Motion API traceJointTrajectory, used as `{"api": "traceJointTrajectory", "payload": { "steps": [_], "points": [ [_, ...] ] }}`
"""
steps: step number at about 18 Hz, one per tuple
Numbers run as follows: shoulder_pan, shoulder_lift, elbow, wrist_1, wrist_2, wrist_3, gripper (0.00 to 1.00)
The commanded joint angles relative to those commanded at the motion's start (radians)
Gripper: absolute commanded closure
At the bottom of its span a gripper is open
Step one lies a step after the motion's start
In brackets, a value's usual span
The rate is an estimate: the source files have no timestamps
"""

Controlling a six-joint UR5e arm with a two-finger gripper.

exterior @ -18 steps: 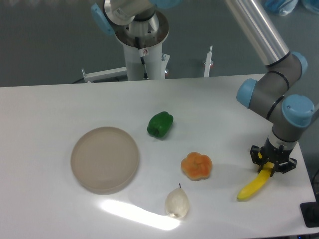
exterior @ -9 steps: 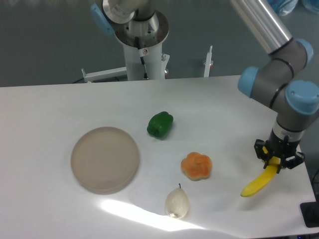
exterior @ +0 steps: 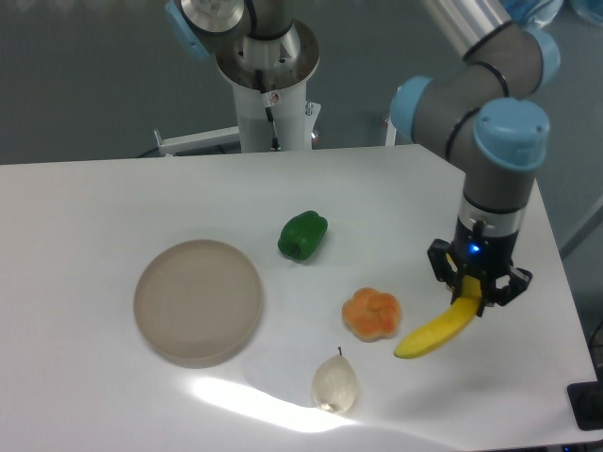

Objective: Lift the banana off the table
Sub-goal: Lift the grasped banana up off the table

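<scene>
The bright yellow banana (exterior: 430, 333) hangs tilted in the air above the white table (exterior: 94, 207), its lower tip pointing left toward the orange lobed fruit (exterior: 371, 313). My gripper (exterior: 472, 292) is shut on the banana's upper right end and holds it clear of the tabletop. The banana's upper end is partly hidden by the black gripper fingers.
A green pepper (exterior: 302, 234) lies at the table's middle. A round beige plate (exterior: 198, 300) sits at the left. A pale translucent pear (exterior: 334, 383) lies near the front edge. The robot's base column (exterior: 268, 80) stands behind the table.
The arm has swung left and risen, carrying the banana from the right edge toward the orange fruit. The banana has left the table surface.
</scene>
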Motion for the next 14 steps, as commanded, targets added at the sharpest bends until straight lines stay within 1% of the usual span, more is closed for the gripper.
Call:
{"api": "traceJointTrajectory", "payload": {
  "steps": [3,7,14],
  "points": [
    [-0.002,-0.005,-0.001,0.008,0.003,-0.006,0.68],
    [-0.021,-0.006,0.002,0.009,0.058,-0.008,0.68],
    [-0.025,-0.012,0.006,0.012,0.057,-0.008,0.68]
  ]
}}
